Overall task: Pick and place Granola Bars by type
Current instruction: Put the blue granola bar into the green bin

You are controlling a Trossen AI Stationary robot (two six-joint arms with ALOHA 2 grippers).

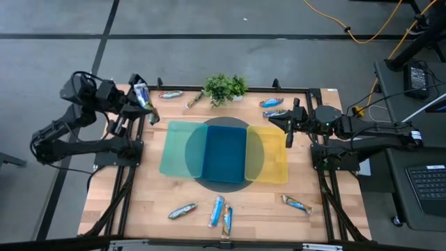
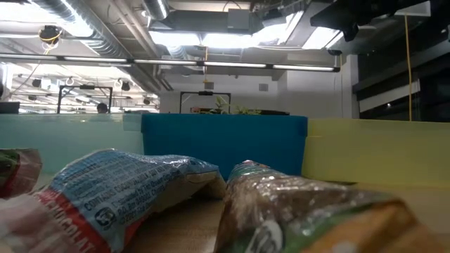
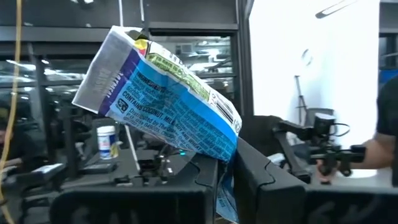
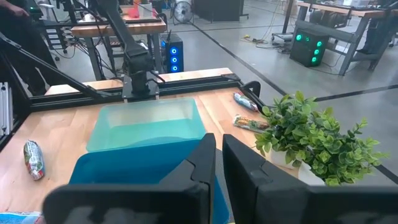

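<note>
My left gripper [image 1: 144, 100] is raised over the table's far-left corner and is shut on a blue granola bar [image 3: 163, 98]. My right gripper [image 1: 273, 124] hovers shut over the yellow tray's far edge [image 1: 268, 130], touching nothing; its wrist view shows the fingers nearly together [image 4: 219, 163]. Other granola bars lie flat on the table: two at the far edge, left of the plant [image 1: 171, 94] [image 1: 194, 101], two at the far right [image 1: 272, 102] [image 1: 274, 112], and several along the near edge [image 1: 182, 210] [image 1: 217, 211] [image 1: 297, 203]. The low view shows near-edge bars close up [image 2: 126, 190] [image 2: 302, 211]. My left gripper pinches the blue bar between its two fingers [image 3: 208, 177] at one end of the wrapper [image 3: 225, 163]. The rest of the bar sticks out past the fingertips, tilted, with its crimped free end [image 3: 102, 74] farthest out. It is lifted clear of the table.
A teal tray [image 1: 180, 148], a blue tray [image 1: 224, 153] and the yellow tray [image 1: 273, 157] stand side by side on a dark round mat in the table's middle. A small green potted plant [image 1: 224, 87] stands at the far edge. A person's arm [image 3: 382, 140] shows beyond the table.
</note>
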